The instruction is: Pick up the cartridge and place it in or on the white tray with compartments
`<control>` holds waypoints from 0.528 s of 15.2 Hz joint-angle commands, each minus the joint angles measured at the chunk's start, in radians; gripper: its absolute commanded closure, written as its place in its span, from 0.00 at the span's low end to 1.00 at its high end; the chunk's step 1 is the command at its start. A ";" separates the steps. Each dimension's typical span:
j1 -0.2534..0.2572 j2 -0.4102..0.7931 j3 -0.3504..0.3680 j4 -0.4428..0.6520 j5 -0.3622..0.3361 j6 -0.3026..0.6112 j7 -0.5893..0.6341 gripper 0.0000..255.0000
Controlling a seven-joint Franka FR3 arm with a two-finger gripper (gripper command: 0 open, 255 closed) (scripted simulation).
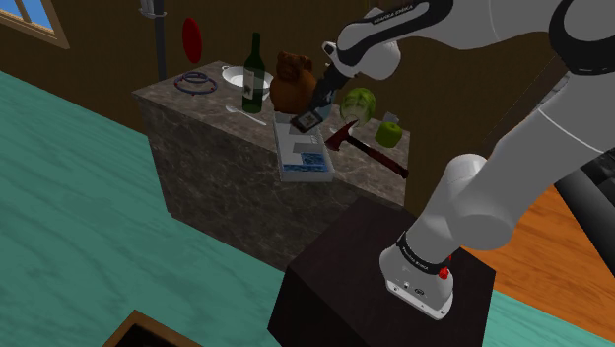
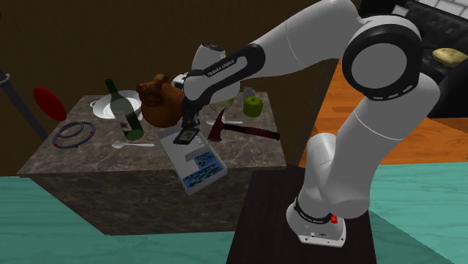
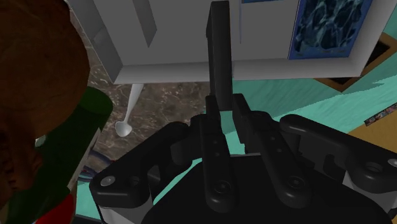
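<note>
while cartridge (image 1: pixel 307 120) hangs at shoulder view's upper middle, step: carrying to tray (image 1: pixel 292 146)
gripper (image 1: pixel 315 108): fingers clamped on cartridge
next: lower onto tray just below, then release

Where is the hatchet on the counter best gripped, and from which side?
Take the hatchet by the middle of its red handle, coming straight down from above, fingers across it. It lies flat on the counter, and the handle is narrow and straight, while the head is broad.
</note>
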 commanded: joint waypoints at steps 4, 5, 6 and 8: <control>0.029 0.060 -0.023 -0.023 0.092 0.066 -0.080 1.00; 0.028 0.060 -0.023 -0.023 0.092 0.066 -0.080 1.00; 0.028 0.060 -0.022 -0.023 0.092 0.066 -0.080 1.00; 0.028 0.060 -0.022 -0.023 0.092 0.066 -0.080 1.00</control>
